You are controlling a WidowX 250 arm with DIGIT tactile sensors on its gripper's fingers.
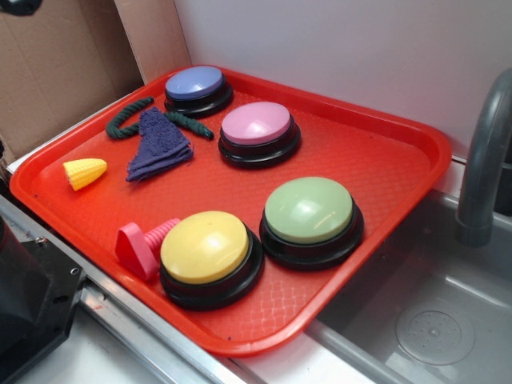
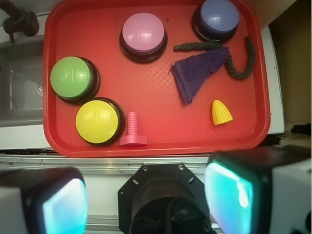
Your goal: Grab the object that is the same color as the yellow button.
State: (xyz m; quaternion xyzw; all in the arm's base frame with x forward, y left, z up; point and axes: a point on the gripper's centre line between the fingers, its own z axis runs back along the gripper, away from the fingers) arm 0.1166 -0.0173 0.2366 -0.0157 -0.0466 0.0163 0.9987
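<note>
A red tray [image 1: 400, 152] rests on the white counter [image 1: 288, 364] beside a sink [image 1: 448, 296].

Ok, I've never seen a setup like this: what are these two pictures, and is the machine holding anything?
Both show one red tray beside a sink. The exterior picture is a fixed side view; the wrist picture looks down from a camera on the robot arm, and the two pale blocks at its bottom are the gripper fingers, wide apart and holding nothing. On the tray sit four dome buttons: the yellow button, a green button, a pink button and a blue button. There are also a small yellow toy corn cob, a pink toy screw, a purple cloth and a dark green rope.
</note>
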